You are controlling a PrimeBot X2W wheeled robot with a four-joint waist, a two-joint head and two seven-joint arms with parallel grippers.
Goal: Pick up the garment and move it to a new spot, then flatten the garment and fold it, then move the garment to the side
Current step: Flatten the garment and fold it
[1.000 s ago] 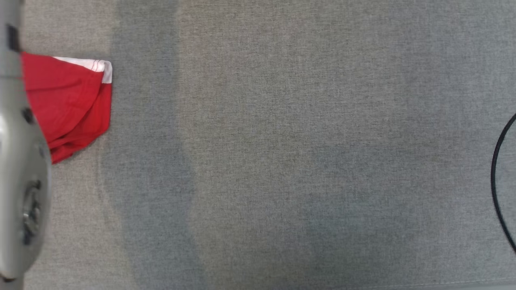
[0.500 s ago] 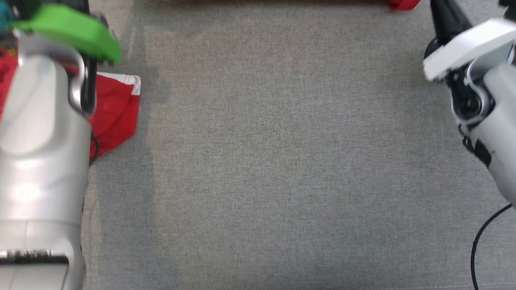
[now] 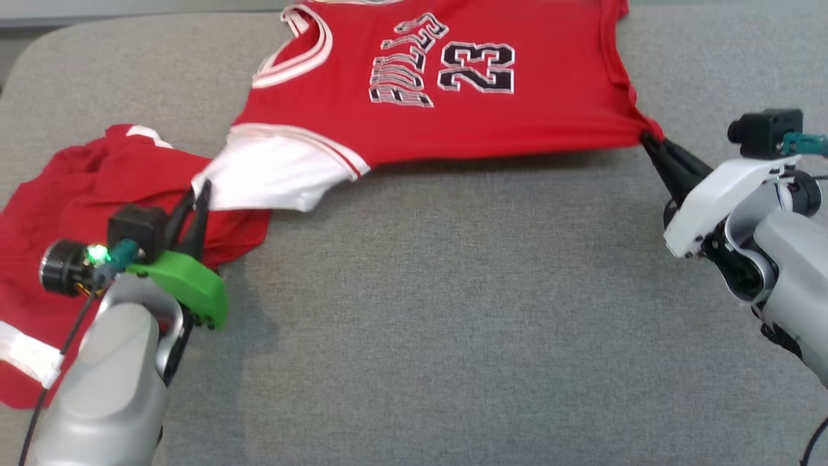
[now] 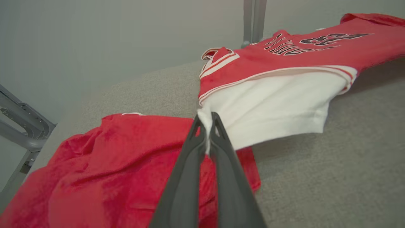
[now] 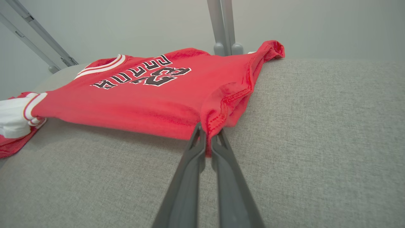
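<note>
In the head view, a red jersey [image 3: 453,123] printed with the number 23 is spread across the far half of the grey cushion [image 3: 453,310], its upper part running past the cushion's back edge. The left gripper [image 3: 197,194] sits over the cushion's left side with its fingers pressed together on the corner of the jersey's white panel [image 3: 272,178]. The right gripper [image 3: 649,144], over the cushion's right side, has its fingers pinched on the jersey's red corner, so the near hem is drawn taut between the two and casts a shadow on the cushion. A second red garment [image 3: 77,194] lies crumpled on the cushion's left end, beneath the left arm. In the left wrist view, the left gripper [image 4: 206,118] has its two dark fingers closed on a thin fold of the white panel [image 4: 269,107], which hangs clear of the cushion [image 4: 332,164]. The crumpled red garment [image 4: 110,164] lies on the cushion under the fingers, and a grey post [image 4: 254,19] rises behind the cushion's far edge. In the right wrist view, the right gripper [image 5: 207,129] has its fingers clamped on a bunched, stitched red corner of the jersey [image 5: 152,98], held just above the cushion [image 5: 316,126]. The lettering reads right way up on a slant, and the far red corner rests at the cushion's back edge beside two grey posts [image 5: 223,25].
</note>
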